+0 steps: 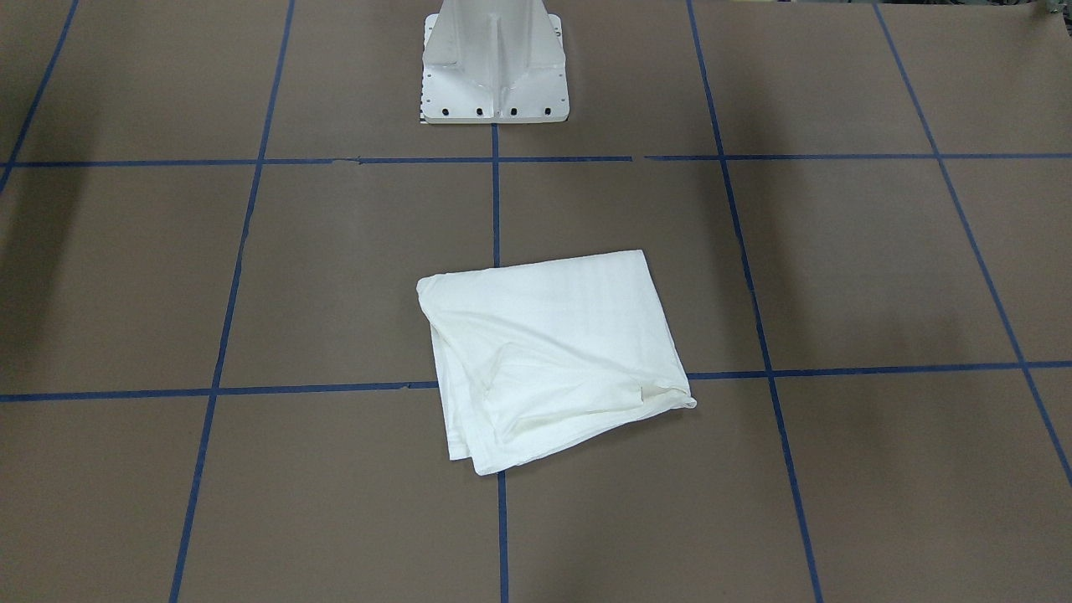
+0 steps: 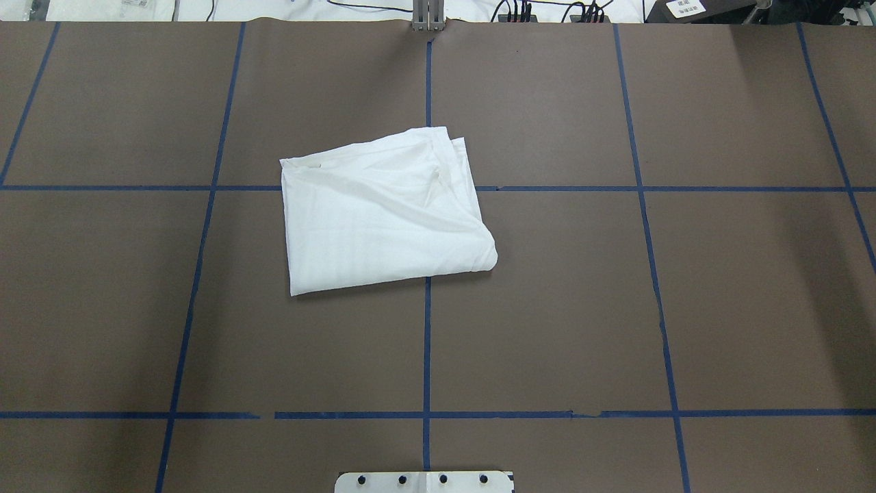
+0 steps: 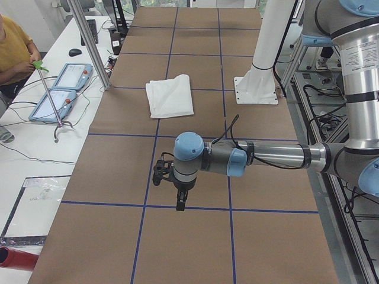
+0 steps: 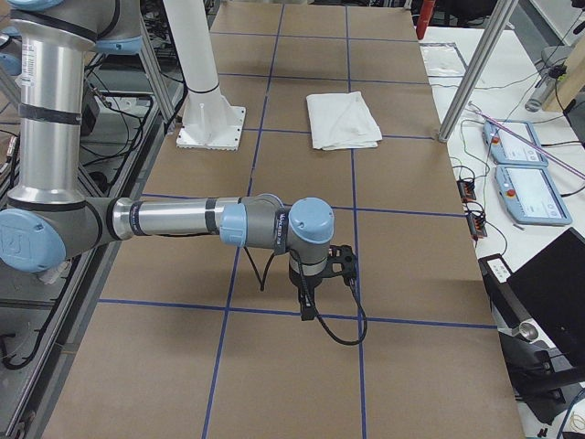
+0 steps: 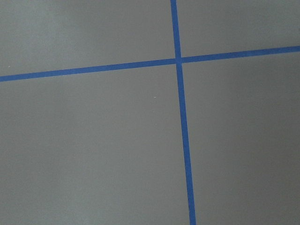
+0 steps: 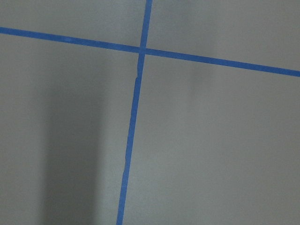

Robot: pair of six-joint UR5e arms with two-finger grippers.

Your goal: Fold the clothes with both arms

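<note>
The white T-shirt (image 1: 553, 352) lies folded into a rough rectangle near the table's middle, also in the overhead view (image 2: 383, 212) and both side views (image 3: 170, 94) (image 4: 343, 119). No text or label shows on it. The left arm's gripper (image 3: 180, 201) hangs over bare table far from the shirt, at the robot's left end. The right arm's gripper (image 4: 307, 306) hangs over bare table at the right end. I cannot tell whether either is open or shut. Both wrist views show only brown table and blue tape lines.
The white pedestal base (image 1: 494, 75) stands at the robot's side of the table (image 2: 424, 481). Teach pendants (image 3: 65, 89) (image 4: 521, 174) lie on side benches beyond the far edge. A metal post (image 3: 89, 41) stands there; a person (image 3: 12, 53) sits nearby.
</note>
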